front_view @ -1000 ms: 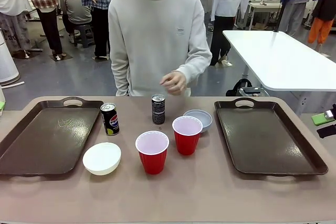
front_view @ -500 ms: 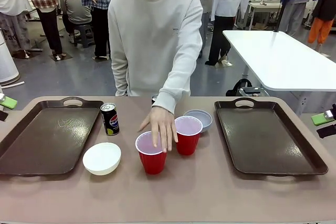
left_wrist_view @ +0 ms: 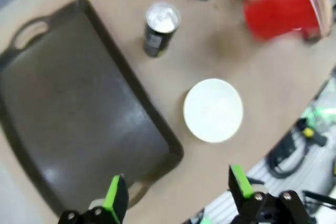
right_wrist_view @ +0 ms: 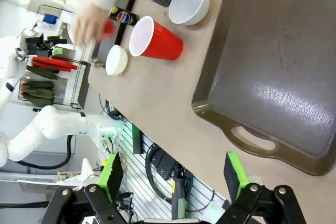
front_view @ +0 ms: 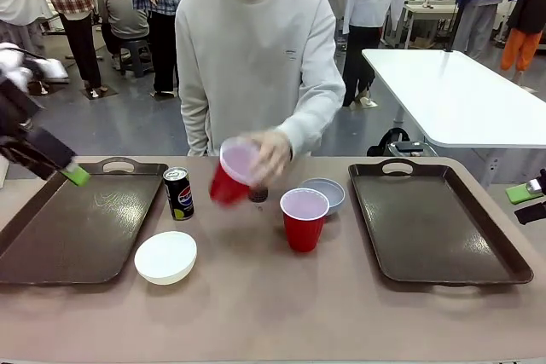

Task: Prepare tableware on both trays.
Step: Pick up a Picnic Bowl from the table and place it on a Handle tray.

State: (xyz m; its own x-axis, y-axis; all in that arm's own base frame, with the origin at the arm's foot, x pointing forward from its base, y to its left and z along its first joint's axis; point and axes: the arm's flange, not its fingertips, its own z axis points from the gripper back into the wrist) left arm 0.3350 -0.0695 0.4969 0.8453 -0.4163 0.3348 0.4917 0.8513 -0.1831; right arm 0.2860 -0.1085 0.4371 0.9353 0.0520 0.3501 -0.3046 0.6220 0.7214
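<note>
A person's hand [front_view: 271, 153] holds one red cup [front_view: 230, 175] tilted in the air above the table's middle. The other red cup [front_view: 304, 219] stands upright beside the grey-blue bowl [front_view: 322, 193]. The white bowl [front_view: 165, 257] sits near the left tray [front_view: 51, 236], with a dark can [front_view: 178, 193] behind it. A second can [front_view: 258, 196] is mostly hidden behind the lifted cup. My left gripper [front_view: 60, 164] hovers open over the left tray's far corner; from its wrist [left_wrist_view: 176, 192] I look down on the tray [left_wrist_view: 68, 108] and the bowl [left_wrist_view: 213, 110]. My right gripper [right_wrist_view: 173, 174] is open, off the right tray's [right_wrist_view: 278, 66] outer side.
The right tray [front_view: 435, 223] has nothing on it. The person stands at the far edge, mid-table. A white table [front_view: 461, 95] stands behind at the right, and other people stand farther back. Bare tabletop runs along the near edge.
The person's hand has lifted the nearer red cup off the table and drawn it back, tilted. My left arm has swung in over the left tray's far corner.
</note>
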